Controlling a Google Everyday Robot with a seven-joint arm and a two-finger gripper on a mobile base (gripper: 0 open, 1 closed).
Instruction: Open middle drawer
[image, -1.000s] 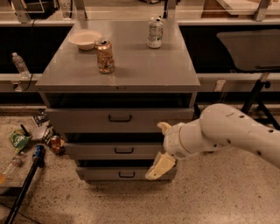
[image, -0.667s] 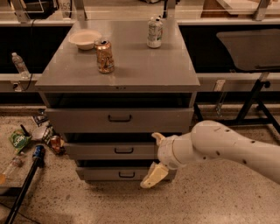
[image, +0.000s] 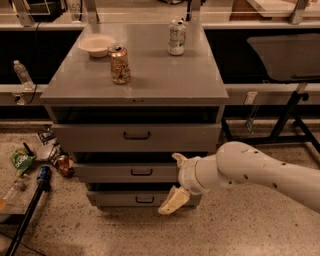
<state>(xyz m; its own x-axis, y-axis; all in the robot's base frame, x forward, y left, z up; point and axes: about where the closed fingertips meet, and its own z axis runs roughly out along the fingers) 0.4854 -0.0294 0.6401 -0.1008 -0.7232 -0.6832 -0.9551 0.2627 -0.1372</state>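
- Camera view: a grey cabinet (image: 150, 80) is seen at centre, with three drawers stacked on its near face.
- A white arm (image: 260, 172) is extended in from the right.
- The middle drawer (image: 110, 173) is seen second from the top, with its black handle (image: 141, 172) left of the gripper.
- The gripper (image: 176, 180) is held before that drawer's right end, with its fingers spread apart and nothing grasped.
- A bowl (image: 97, 45) and two cans (image: 120, 64) are set on top.
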